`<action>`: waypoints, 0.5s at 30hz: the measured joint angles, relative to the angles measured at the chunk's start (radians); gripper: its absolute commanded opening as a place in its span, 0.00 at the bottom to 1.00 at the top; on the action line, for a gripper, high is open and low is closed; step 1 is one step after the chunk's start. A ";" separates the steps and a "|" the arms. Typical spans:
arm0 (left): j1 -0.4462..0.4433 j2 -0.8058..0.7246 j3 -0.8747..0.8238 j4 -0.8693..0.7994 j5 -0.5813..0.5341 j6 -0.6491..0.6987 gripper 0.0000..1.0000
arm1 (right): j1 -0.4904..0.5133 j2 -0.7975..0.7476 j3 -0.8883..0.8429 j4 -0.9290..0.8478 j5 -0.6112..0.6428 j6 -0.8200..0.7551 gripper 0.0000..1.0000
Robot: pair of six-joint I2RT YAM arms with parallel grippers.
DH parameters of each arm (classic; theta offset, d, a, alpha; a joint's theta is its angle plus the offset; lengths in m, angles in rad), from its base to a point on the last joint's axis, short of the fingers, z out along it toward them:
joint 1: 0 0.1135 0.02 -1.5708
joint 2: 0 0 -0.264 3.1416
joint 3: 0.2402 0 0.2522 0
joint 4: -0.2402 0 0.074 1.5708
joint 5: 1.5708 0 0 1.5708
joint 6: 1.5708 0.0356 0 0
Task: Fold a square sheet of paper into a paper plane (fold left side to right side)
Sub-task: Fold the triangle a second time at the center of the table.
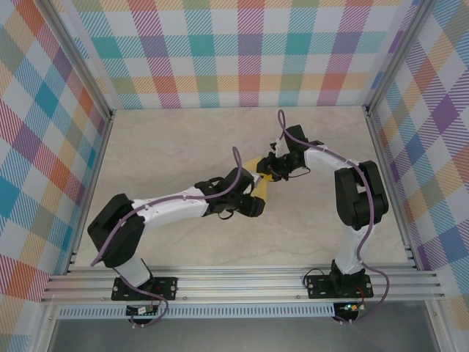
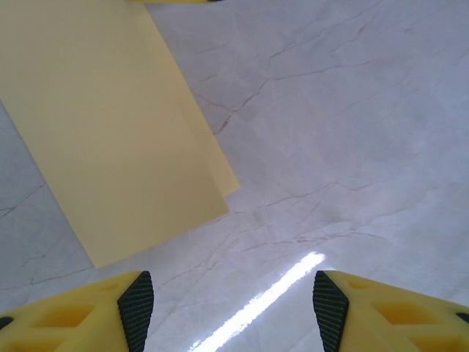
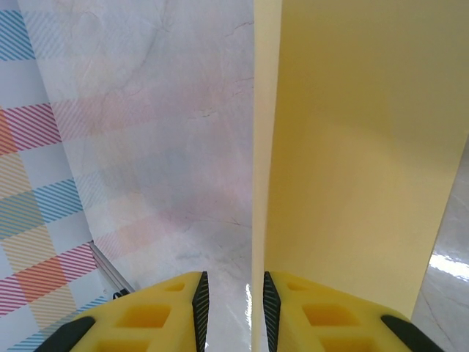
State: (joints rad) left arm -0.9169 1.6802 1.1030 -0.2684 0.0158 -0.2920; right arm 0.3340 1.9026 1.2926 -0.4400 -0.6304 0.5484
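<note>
Paper: the thin yellow-orange sheet of paper [image 2: 110,125], doubled over with its layers slightly offset, hangs above the pale marbled tabletop [image 2: 352,110] between the arms.
Left gripper [image 2: 229,301]: fingers wide apart, just off the sheet's corner, holding nothing.
Right gripper [image 3: 231,301]: fingers nearly together at the sheet's edge; I cannot tell whether they pinch it.
Risk: pressing now likely creases the offset in, and a nudge could skew the hanging layers.

Creased yellow paper [image 3: 352,147] above marble table [image 3: 161,110], beyond narrowly parted fingers [image 3: 146,319]

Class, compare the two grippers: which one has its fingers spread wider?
The left gripper: its fingers stand far apart, with bare table between them. The right gripper leaves just a narrow gap, at the edge of the paper.
</note>
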 measured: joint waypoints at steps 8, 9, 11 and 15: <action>-0.056 0.136 0.112 -0.073 -0.192 0.039 0.61 | 0.000 0.000 0.000 -0.007 -0.003 0.013 0.27; -0.060 0.144 0.122 -0.078 -0.213 0.042 0.60 | 0.000 0.000 0.000 -0.007 -0.003 0.014 0.27; -0.063 0.154 0.138 -0.087 -0.245 0.048 0.54 | 0.000 0.000 0.000 -0.007 -0.003 0.016 0.27; -0.064 0.162 0.163 -0.101 -0.288 0.060 0.39 | 0.000 0.000 0.000 -0.011 -0.002 0.016 0.27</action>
State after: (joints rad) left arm -0.9806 1.8420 1.2655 -0.3698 -0.2722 -0.2325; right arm 0.3340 1.9026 1.2926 -0.4507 -0.6323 0.5640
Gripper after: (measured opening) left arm 0.452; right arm 0.273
